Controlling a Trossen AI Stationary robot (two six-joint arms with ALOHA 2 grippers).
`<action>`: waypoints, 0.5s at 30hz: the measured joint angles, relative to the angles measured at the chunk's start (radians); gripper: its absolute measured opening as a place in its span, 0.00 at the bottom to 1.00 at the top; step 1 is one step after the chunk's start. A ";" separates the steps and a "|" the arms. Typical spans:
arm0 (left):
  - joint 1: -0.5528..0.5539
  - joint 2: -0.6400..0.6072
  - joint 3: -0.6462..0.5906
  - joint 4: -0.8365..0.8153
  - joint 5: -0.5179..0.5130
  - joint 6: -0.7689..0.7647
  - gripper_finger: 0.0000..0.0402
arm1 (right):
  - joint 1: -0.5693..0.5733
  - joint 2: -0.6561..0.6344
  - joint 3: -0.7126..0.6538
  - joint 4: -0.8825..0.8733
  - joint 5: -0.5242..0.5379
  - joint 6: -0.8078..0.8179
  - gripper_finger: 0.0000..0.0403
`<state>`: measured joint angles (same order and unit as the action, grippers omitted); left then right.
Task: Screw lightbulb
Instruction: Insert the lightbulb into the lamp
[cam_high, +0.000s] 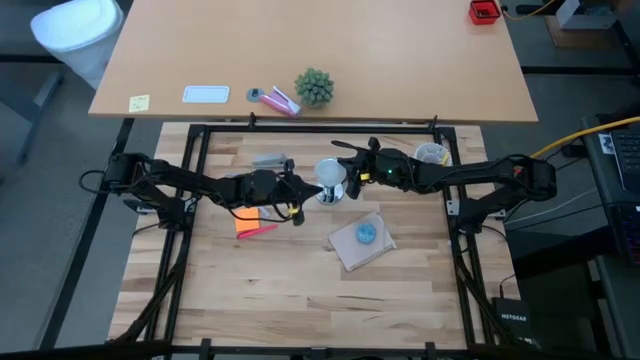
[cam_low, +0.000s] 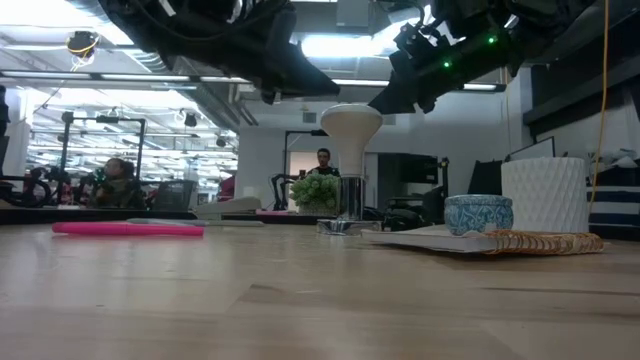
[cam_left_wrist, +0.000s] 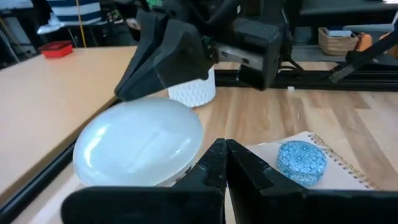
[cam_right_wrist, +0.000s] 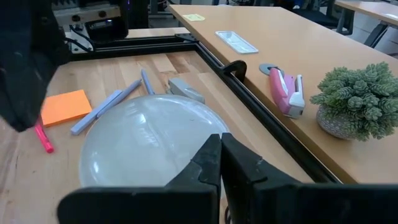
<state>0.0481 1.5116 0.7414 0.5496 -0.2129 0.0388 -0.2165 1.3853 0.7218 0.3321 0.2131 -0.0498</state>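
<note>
- One lightbulb (cam_high: 330, 174) is standing upright in one shiny socket (cam_low: 348, 206) at the middle of the table (cam_high: 300, 300), globe upward.
- Two grippers are meeting there: the left gripper (cam_high: 300, 190) is sitting just left of the bulb, the right gripper (cam_high: 348, 172) just right of it; both are clenched tight, fingers pressed together, grasping nothing.
- One blue round blob (cam_high: 367, 233) is lying on one notebook (cam_high: 350, 250), to the near right of the bulb.
- One pink pen (cam_low: 128, 228) and one orange sticky pad (cam_right_wrist: 61, 106) are lying to the left.
- The low view is showing the socket beneath the bulb and both grippers hanging above table height; the high view is showing the socket too.
- The right wrist view is showing one small plant (cam_right_wrist: 360, 99) on the far desk.
</note>
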 joint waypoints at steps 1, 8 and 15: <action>0.003 0.000 0.000 -0.007 -0.005 -0.007 0.00 | 0.000 0.000 0.000 0.000 0.000 0.000 0.03; 0.029 0.001 0.000 -0.047 -0.035 -0.034 0.00 | 0.000 0.000 -0.001 0.000 0.000 0.000 0.02; 0.047 0.002 0.000 -0.047 -0.072 -0.039 0.00 | 0.000 0.000 -0.001 -0.001 -0.006 0.000 0.03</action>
<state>0.0948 1.5131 0.7414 0.5030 -0.2850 0.0002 -0.2166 1.3853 0.7208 0.3309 0.2067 -0.0497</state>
